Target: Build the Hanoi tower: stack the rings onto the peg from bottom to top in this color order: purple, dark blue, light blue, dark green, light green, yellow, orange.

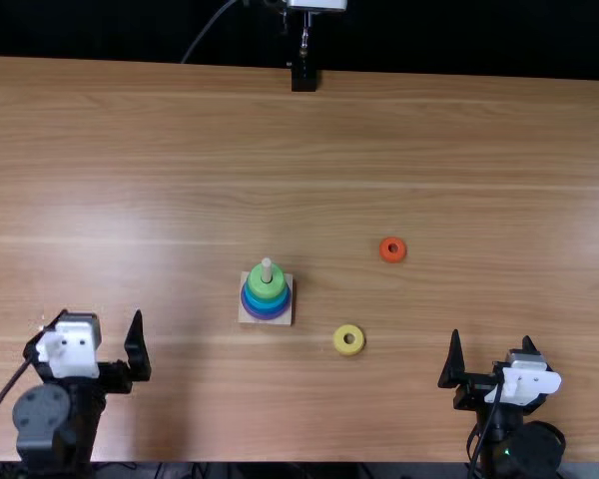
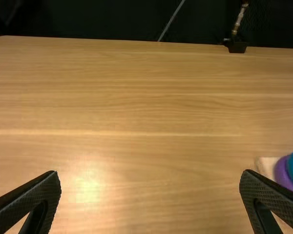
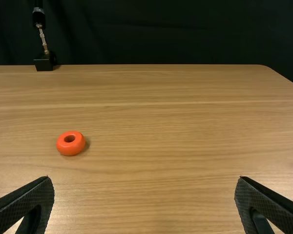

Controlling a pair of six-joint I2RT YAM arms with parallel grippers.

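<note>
Part-built on a light brown wooden table (image 1: 180, 130), a tower of rings has its lower layers half concealed by those above. The purple ring (image 1: 266, 316) and the blue bands over it peek out only as rims beneath the light green ring (image 1: 267, 290), and whether a dark green ring is tucked under it is hard to make out. The pale peg (image 1: 267, 267) rises through the top; the square wooden base (image 1: 244, 317) is partly covered by the rings. In the left wrist view, the frame's edge slices through the tower, and one of the left gripper's fingers (image 2: 276, 197) blocks part of the base. Both arms run off the near edge of the top view. The left gripper (image 1: 101, 314) is released, its fingers parted wide; the right gripper (image 1: 491, 335) is likewise unclenched, its fingers well apart. The yellow ring (image 1: 339, 341) lies flat between the tower and the right gripper, nearer the tower, while the orange ring (image 1: 384, 249) rests farther toward the far edge, its hole visible. At that far edge stands a small black mount (image 1: 303, 78), a white fitting (image 1: 317, 4) above it cut off by the frame, with a thin cable (image 1: 208, 28) crossing the dark backdrop (image 1: 100, 30).
</note>
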